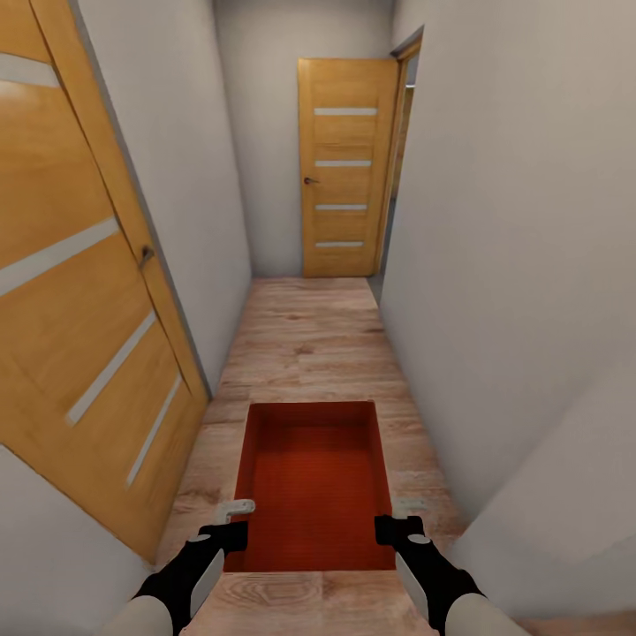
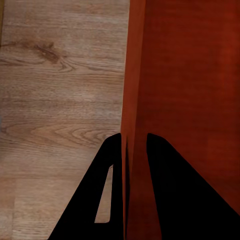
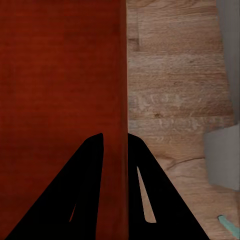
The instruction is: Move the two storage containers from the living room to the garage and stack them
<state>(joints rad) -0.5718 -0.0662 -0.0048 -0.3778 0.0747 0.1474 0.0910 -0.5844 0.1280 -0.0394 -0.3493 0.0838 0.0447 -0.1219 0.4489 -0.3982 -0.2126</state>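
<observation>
Two black fingers (image 2: 165,195) of the left gripper (image 2: 134,145) are pressed onto one side wall of an orange-red storage container (image 1: 314,481), one finger on the inside face and one on the outside, as the left wrist view shows. The right gripper (image 3: 116,137) is clamped in the same way on the opposite side wall, with its fingers (image 3: 75,190) set either side of the thin plastic edge. In the head view the left gripper (image 1: 231,530) and the right gripper (image 1: 395,528) are seen at the near corners of the open-top bin, which is held level between both arms above a light wood plank floor (image 1: 309,336). The ribbed bottom of the bin is seen from above. Whether a second bin is nested beneath cannot be told. A narrow corridor with grey-white walls (image 1: 495,265) is seen ahead, with a closed wooden door (image 1: 79,291) at the left and another wooden door (image 1: 346,168) at the far end.
</observation>
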